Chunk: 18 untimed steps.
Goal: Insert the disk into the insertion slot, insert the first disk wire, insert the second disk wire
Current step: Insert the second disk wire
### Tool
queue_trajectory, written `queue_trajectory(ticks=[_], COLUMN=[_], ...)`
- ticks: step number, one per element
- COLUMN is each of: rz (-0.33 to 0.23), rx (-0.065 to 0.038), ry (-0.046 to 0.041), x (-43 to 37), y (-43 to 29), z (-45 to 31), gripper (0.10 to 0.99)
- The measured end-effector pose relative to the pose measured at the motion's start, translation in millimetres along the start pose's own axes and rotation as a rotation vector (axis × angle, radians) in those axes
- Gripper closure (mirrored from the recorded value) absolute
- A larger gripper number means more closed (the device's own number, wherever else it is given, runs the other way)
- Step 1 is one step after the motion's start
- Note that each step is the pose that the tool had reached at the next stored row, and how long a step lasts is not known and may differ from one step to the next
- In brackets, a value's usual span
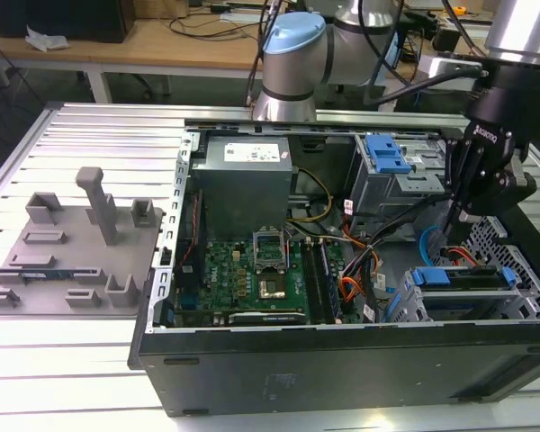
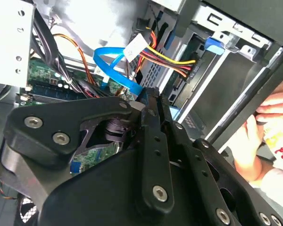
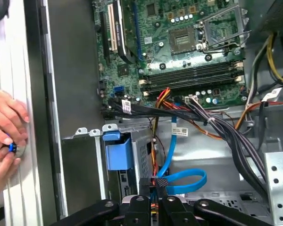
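Ext view, nearest first: the disk (image 1: 459, 277) in its blue frame sits inside the insertion slot (image 1: 526, 292) at 4 o'clock of the PC case, so step 1 looks done.

Just behind it, at 3 o'clock, the gripper (image 1: 457, 220) reaches down into the case beside the second disk wire (image 1: 425, 241), a light-blue loop.

In the first wrist view the gripper (image 3: 155, 197) has its fingers pinched nearly together on the dark plug (image 3: 161, 181) of the light-blue cable (image 3: 181, 181); the loop hangs free beyond it.

In the second wrist view a red/yellow/black bundle (image 2: 172, 59) runs into the drive's back, so wire 1 is prob seated; can't confirm fully.

Judged step: 2nd wire insertion, plug not yet in. Finishing it calls for the plug squared to the port and a straight push, with loop slack kept off the bundle.

A person's hands hold a small object outside the case, well apart from the gripper.

Farther back: taller cage w/ blue handle (image 1: 387, 171) at 1 o'clock, motherboard (image 1: 252, 270) centre.
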<state>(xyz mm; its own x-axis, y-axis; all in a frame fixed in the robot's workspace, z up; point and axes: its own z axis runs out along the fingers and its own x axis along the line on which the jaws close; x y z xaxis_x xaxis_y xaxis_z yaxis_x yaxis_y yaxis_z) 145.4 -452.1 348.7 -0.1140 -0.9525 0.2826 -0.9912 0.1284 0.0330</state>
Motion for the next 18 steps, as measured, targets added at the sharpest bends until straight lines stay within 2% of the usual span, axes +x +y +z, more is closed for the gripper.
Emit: queue_trajectory(ticks=[1,2,4,5,7,8,10,11,13,14,15,18], rz=[0.001,0.001,-0.001,-0.004,-0.011,-0.016,-0.027,-0.034,-0.044,-0.050,-0.053,-0.059], rx=[-0.002,-0.004,-0.008,-0.016,-0.042,-0.059,-0.086,-0.092,-0.095,-0.097,-0.098,-0.101], ry=[-0.0101,-0.0249,-0.0415,-0.0514,-0.0511,-0.0489,-0.0451,-0.0485,-0.0671,-0.0812,-0.0914,-0.1111], x=[1.7,4.7,8.0,11.0,14.5,14.8,14.6,14.5,14.2,14.0,14.0,17.7], y=[-0.3,-1.5,-4.7,-7.5,-11.7,-13.2,-16.5,-18.2,-20.6,-21.8,-22.4,-25.5], z=[0.5,1.3,2.2,3.0,3.9,4.1,4.0,3.8,3.7,3.6,3.6,4.7], gripper=[0.925,0.925,0.925,0.925,0.925,0.925,0.925,0.925,0.925,0.925,0.925,0.925])
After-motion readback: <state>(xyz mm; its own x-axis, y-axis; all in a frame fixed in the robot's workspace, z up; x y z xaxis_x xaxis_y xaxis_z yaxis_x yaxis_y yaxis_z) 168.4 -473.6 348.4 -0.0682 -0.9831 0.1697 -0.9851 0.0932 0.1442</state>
